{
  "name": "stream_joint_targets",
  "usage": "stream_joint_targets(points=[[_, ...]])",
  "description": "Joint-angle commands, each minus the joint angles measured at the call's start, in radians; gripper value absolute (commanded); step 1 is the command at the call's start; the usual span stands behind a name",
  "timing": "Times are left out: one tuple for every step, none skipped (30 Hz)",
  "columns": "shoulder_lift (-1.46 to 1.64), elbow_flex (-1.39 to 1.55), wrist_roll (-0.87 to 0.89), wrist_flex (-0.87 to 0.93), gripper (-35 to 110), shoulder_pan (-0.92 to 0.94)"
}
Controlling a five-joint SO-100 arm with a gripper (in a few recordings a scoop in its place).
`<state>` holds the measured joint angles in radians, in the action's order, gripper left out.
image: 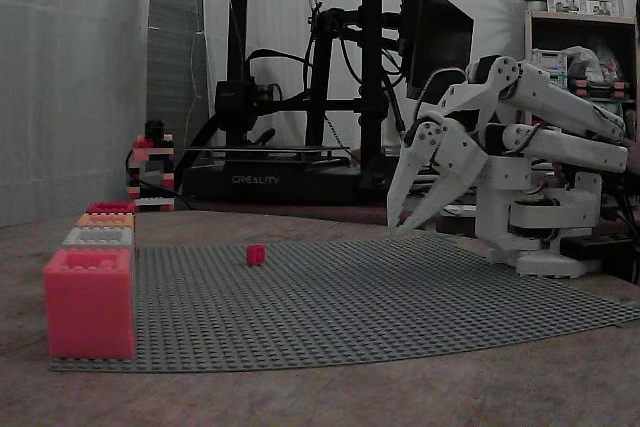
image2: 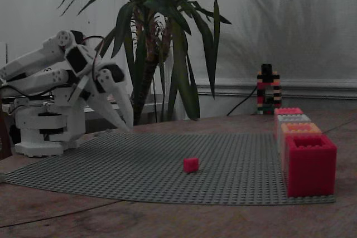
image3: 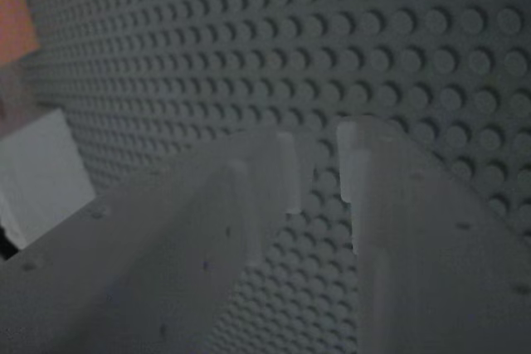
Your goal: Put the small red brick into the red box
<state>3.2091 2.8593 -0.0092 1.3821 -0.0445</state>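
The small red brick (image: 255, 254) (image2: 191, 164) sits alone on the grey studded baseplate (image: 350, 297) (image2: 139, 165). The red box (image2: 309, 163) is the deep crimson one at one end of a row of boxes; in a fixed view it is the farthest one in the row (image: 110, 207). My white gripper (image: 400, 229) (image2: 125, 127) hangs just above the plate's edge next to the arm's base, far from brick and box. Its fingers (image3: 274, 172) are open by a narrow gap with nothing between them, and only studs show through the gap.
The row also holds an orange box (image2: 301, 128), a grey box (image2: 293, 118) and a coral-pink box (image: 88, 302). A small brick tower (image: 150, 167) (image2: 268, 90) stands behind the row. A 3D printer (image: 300, 77) and a potted plant (image2: 167, 43) stand off the plate.
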Motion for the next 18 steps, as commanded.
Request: stream_joint_targets(points=[[0.011,-0.006,0.002,0.028,0,-0.023],[0.011,-0.006,0.002,0.028,0,-0.023],[0.011,-0.006,0.002,0.028,0,-0.023],[0.011,-0.006,0.002,0.028,0,-0.023],[0.011,-0.006,0.002,0.028,0,-0.023],[0.011,-0.006,0.002,0.028,0,-0.023],[0.011,-0.006,0.002,0.028,0,-0.023],[0.011,-0.006,0.002,0.028,0,-0.023],[0.011,-0.006,0.002,0.028,0,-0.023],[0.011,-0.006,0.002,0.028,0,-0.023],[0.011,-0.006,0.002,0.028,0,-0.023],[0.011,-0.006,0.002,0.028,0,-0.023],[0.011,-0.006,0.002,0.028,0,-0.023],[0.011,-0.006,0.002,0.028,0,-0.023],[0.011,-0.006,0.003,0.028,0,-0.023],[0.011,-0.006,0.006,0.026,0,-0.023],[0.011,-0.006,0.009,0.023,0,-0.023],[0.011,-0.006,0.012,0.021,0,-0.023]])
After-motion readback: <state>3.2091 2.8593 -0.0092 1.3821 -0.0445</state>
